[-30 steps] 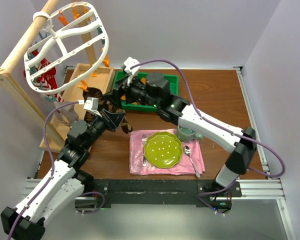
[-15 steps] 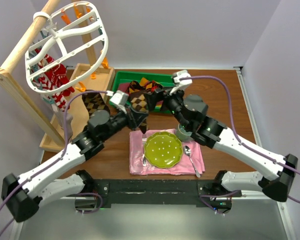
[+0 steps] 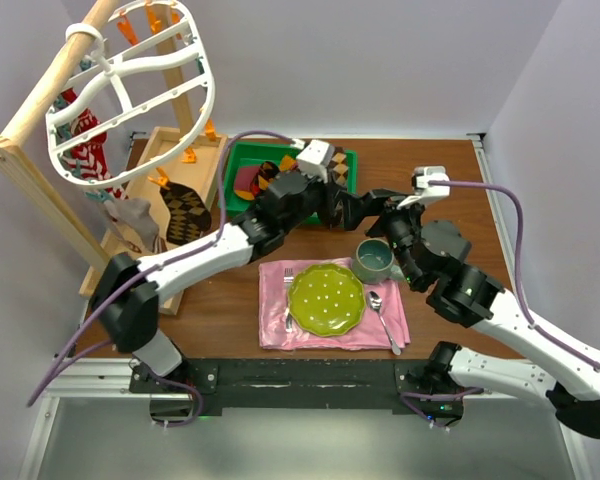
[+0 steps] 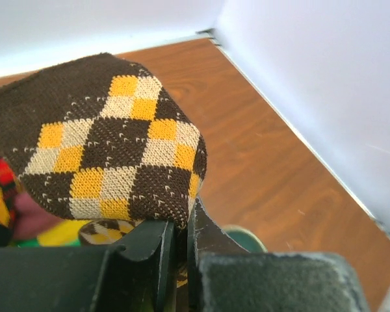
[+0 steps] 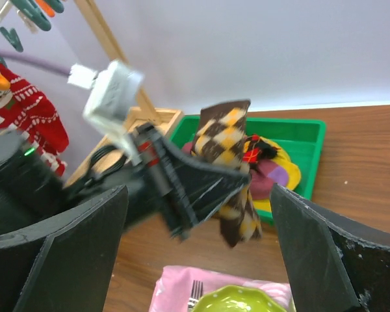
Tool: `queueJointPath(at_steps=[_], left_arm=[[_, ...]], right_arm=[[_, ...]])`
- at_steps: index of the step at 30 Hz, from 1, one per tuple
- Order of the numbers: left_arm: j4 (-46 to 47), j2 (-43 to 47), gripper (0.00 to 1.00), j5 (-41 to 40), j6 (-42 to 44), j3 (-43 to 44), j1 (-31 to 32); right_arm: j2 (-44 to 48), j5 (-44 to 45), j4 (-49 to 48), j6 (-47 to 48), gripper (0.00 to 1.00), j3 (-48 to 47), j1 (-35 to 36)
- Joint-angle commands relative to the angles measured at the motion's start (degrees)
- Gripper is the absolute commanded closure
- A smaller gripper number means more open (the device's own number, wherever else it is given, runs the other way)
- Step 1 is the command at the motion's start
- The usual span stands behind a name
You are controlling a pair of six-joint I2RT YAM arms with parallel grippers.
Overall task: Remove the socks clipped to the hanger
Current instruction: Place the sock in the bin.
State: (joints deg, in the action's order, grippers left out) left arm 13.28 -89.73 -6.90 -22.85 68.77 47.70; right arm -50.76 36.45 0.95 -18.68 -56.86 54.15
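A brown-and-yellow argyle sock point(image 4: 110, 149) hangs from my left gripper point(image 4: 182, 227), whose jaws are shut around its middle. In the right wrist view that sock point(image 5: 224, 133) dangles at the near edge of a green bin point(image 5: 305, 136). My right gripper point(image 5: 195, 247) stands wide open and empty, just right of the left gripper point(image 3: 342, 205). The white hanger point(image 3: 130, 90) hangs tilted on a wooden pole at the back left. Clipped below it are a red-and-white sock point(image 3: 80, 150), a grey sock point(image 3: 130, 222) and another argyle sock point(image 3: 185, 212).
The green bin point(image 3: 242, 160) holds yellow and maroon socks point(image 5: 273, 172). A teal mug point(image 3: 373, 260), a green plate point(image 3: 325, 297), fork and spoon sit on a pink napkin point(image 3: 275, 325). The wooden rack point(image 3: 40, 100) stands at the left. Walls close the back and right.
My left arm has swung right from the hanger to the green bin, carrying the argyle sock. My right arm has drawn back to the right and its jaws have opened wider.
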Motion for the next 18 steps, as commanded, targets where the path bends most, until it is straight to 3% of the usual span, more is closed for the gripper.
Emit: queueJointPath(at_steps=[1,8,14,17,18], left_arm=[[1.2,-8.1,1.00,-7.2,5.6,11.9,-0.9],[-1.2,-23.8,1.00,-7.8,7.6,25.1,-4.7],[-3.5,-32.2,1.00,-4.5,4.5,29.7,-9.0],[-6.4,-35.8,0.86,-3.3,5.3,32.4,-9.4],[-6.8,-36.3,0.73,-2.6,5.2,32.1,-9.4]], right_arm=[[2.2,4.5,3.4,0.1,0.05,-1.0,-0.1],[4.2,4.6,4.8,0.7,0.05,-1.2,-0.1],[4.4,3.9,7.4,0.2,0.05,-0.9,-0.1],[4.4,3.6,8.5,0.0,0.04,-0.4,-0.1],[4.4,3.1,8.7,0.0,0.04,-0.4,-0.1]])
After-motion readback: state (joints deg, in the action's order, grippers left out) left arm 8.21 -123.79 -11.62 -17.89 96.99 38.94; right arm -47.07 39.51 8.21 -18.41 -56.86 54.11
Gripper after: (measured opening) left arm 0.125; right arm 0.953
